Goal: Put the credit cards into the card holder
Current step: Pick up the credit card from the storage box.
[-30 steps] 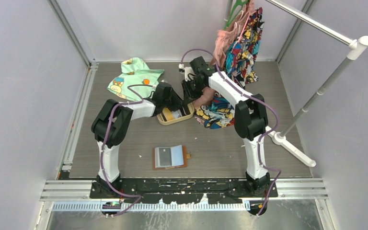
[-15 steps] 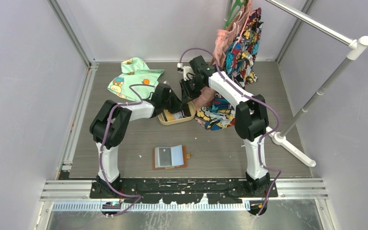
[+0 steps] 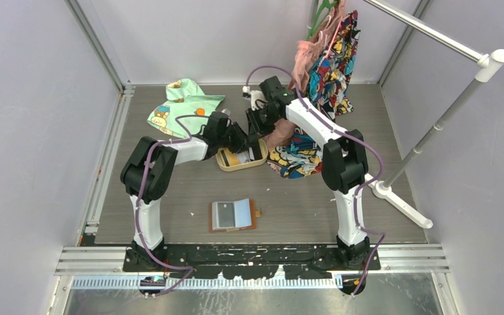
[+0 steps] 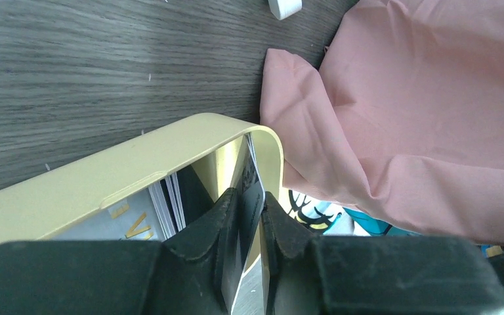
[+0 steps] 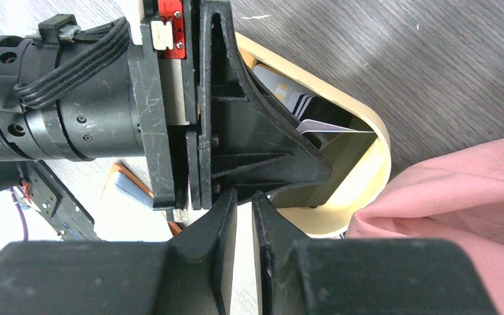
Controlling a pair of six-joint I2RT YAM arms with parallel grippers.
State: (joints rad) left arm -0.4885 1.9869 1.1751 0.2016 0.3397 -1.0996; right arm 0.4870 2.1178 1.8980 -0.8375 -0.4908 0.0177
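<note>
- Our left tool [image 4: 248, 198] is down in the tan tray [image 4: 138, 172]. Its fingers are pinched on one card [image 4: 252, 176], which stands on edge against the tray's end wall. The other credit cards [image 4: 170, 205] lean just beside it.
- The card holder [image 3: 233, 214] lies open on the surface [image 3: 170, 190], well apart from the tray and nearer the arm bases.
- Our right tool [image 5: 245, 200] hovers above the tray with its fingers nearly together. It's not clamping the rim, just parked there.
- Step in hand, we reckon, is lifting that card out. We'd pull straight up along the wall, keep the pinch firm so the card doesn't swivel, and watch that the neighbours don't ride up with it.
- The pink cloth [image 4: 420, 98] is right up against the tray's corner, so we'd avoid dragging sideways.
</note>
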